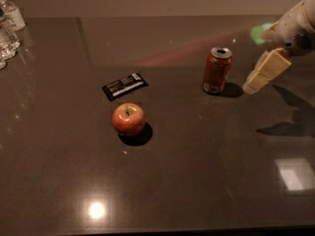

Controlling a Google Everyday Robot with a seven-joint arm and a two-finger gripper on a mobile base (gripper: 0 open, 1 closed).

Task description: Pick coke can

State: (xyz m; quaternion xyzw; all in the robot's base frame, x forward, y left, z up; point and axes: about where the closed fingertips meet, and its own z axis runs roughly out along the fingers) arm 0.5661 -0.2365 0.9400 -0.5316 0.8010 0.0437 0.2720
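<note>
Camera view: gripper [252, 85] tilts down, seemingly beside coke can [216, 71].

The glossy table [197, 181] bears a shiny metal coke can [217, 70], with the matt plastic pincer [253, 84] just beside it.

Coke can [217, 71]: small red-orange cylinder with a silver top, the tab opening showing, and a pale patch near the base. It stands upright on the dark glossy desk [197, 181], right of centre, toward the far side. Its short shadow falls to the right. The cream tool [265, 73] is just right of the can, near but apart, angled down toward its base.
</note>
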